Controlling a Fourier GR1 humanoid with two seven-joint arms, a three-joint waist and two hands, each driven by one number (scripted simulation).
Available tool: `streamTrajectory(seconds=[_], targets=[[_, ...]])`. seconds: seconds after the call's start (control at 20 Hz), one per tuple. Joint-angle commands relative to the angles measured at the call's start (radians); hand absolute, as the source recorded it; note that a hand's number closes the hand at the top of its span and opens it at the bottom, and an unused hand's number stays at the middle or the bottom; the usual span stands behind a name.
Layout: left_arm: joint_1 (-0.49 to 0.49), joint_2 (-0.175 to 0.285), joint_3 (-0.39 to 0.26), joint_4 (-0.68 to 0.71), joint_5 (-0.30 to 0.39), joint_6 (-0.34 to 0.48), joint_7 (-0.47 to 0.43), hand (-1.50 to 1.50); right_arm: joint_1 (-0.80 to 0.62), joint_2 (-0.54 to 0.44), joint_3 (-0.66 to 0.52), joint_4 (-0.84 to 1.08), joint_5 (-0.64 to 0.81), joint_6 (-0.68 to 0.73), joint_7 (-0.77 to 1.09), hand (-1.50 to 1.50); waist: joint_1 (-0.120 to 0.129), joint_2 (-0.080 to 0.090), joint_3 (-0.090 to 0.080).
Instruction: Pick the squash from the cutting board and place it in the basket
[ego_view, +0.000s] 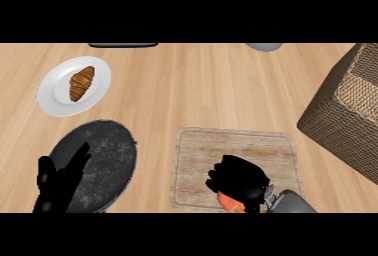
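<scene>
A wooden cutting board (244, 145) lies at the centre right of the counter. My right hand (238, 181) rests over its near edge with fingers curled round an orange squash (231, 203); only the squash's lower end shows under the hand. The woven basket (347, 110) stands at the right edge, partly cut off by the view. My left hand (60, 179) is open at the lower left, fingers straight, over a dark round plate.
A dark speckled round plate (107, 150) lies left of the board. A white plate (55, 97) holding a croissant (81, 82) sits at the upper left. A dark object (122, 45) and a grey object (263, 46) show at the far edge.
</scene>
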Motion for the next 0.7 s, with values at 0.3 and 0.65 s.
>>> streamTrajectory(seconds=[0.3,0.65], targets=[[0.108,-0.014,0.047,-0.027,0.014,0.051,0.005,0.0,0.445,-0.521,-0.286,-0.169,-0.231,-0.376,-0.327,1.5,-0.134,-0.01,-0.005],[0.128,-0.011,0.054,-0.07,0.021,0.05,0.0,0.0,0.61,-0.452,-0.43,-0.174,-0.811,-0.171,-0.555,1.5,-0.125,0.007,-0.007]])
